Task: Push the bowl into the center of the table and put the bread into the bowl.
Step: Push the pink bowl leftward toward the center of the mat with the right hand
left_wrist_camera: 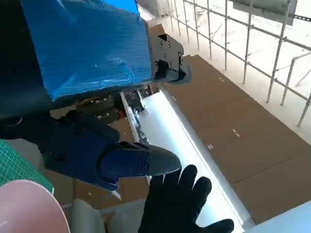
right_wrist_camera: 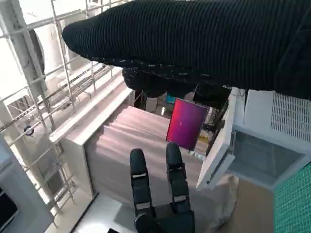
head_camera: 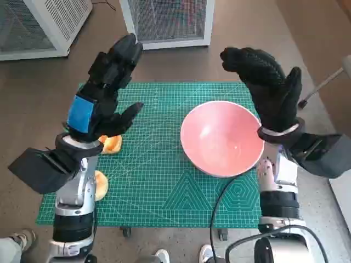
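A pink bowl (head_camera: 222, 137) sits on the green cutting mat (head_camera: 164, 159), right of the mat's middle; its rim (left_wrist_camera: 24, 206) shows in the left wrist view. Pieces of orange-brown bread (head_camera: 112, 143) lie at the mat's left side, one partly under my left hand, another (head_camera: 101, 185) beside my left forearm. My left hand (head_camera: 107, 90) is raised above the mat's left part, fingers spread, holding nothing. My right hand (head_camera: 269, 87) is raised above the bowl's right edge, fingers spread, empty. Each wrist view shows the other hand's fingers (left_wrist_camera: 180, 204) (right_wrist_camera: 158, 194).
White wire-mesh cabinets (head_camera: 170, 22) (head_camera: 41, 24) stand beyond the table's far edge. A black cable (head_camera: 219, 203) runs over the mat's near right part. A person's shoes (head_camera: 162, 256) show below the table's near edge.
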